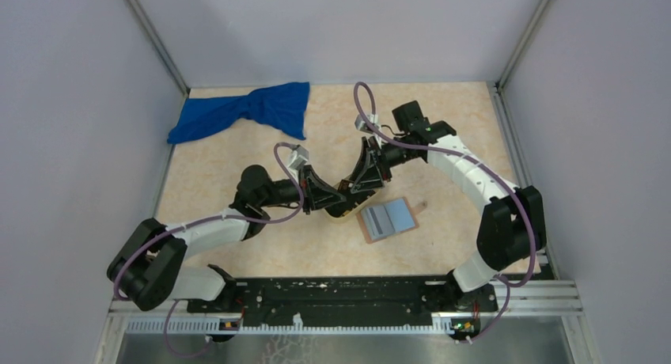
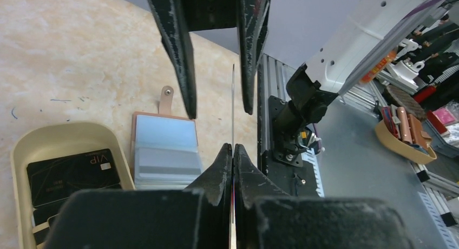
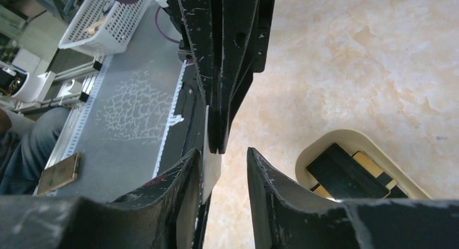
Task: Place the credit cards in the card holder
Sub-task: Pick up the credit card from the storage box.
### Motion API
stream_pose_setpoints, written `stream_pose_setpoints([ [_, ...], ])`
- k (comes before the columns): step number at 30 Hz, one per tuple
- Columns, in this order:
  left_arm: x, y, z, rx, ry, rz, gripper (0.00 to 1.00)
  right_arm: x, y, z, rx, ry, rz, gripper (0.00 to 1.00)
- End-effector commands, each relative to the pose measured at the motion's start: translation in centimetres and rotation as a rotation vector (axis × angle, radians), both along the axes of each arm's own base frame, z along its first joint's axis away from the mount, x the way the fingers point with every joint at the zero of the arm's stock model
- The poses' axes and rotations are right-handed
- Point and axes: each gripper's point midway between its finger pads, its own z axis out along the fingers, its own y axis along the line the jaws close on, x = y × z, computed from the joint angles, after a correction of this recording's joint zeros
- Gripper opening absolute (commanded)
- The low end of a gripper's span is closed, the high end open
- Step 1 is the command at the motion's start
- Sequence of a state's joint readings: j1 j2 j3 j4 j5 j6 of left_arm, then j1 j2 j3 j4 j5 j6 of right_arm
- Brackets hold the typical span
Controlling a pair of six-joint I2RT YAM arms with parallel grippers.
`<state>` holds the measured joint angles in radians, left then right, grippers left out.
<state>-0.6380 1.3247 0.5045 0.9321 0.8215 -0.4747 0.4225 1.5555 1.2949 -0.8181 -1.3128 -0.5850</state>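
Note:
My left gripper (image 2: 233, 147) is shut on a thin grey credit card (image 2: 233, 97), which I see edge-on and standing upright. The same card (image 3: 212, 165) shows pale between the fingers of my right gripper (image 3: 223, 151), which stands open around it; the card rests against its left finger. Both grippers meet above the table's middle, left gripper (image 1: 334, 198) and right gripper (image 1: 356, 186). The card holder (image 1: 388, 219) lies open and flat, blue-grey inside (image 2: 165, 149). A black credit card (image 2: 73, 170) lies in the tan tray (image 2: 65, 131).
A blue cloth (image 1: 245, 115) lies at the back left of the table. The oval tray's rim (image 3: 325, 138) sits just beside the grippers, left of the card holder. Enclosure walls stand on three sides. A white wire basket (image 3: 103, 21) stands off the table.

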Motion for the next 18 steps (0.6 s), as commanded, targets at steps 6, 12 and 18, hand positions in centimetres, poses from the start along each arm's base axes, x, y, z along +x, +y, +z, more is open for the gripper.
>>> stream_pose_setpoints([
  [6,-1.0,1.1,3.3,-0.151,-0.041,0.030,0.00,0.1,0.3,2.2,0.100,0.016,0.001,0.26],
  [12,-0.7,0.9,3.0,-0.145,-0.026,0.032,0.00,0.0,0.5,2.8,0.123,0.031,-0.012,0.21],
  [18,-0.3,1.4,2.6,-0.150,-0.004,0.088,0.44,1.4,-0.8,3.2,0.109,0.009,-0.081,0.00],
])
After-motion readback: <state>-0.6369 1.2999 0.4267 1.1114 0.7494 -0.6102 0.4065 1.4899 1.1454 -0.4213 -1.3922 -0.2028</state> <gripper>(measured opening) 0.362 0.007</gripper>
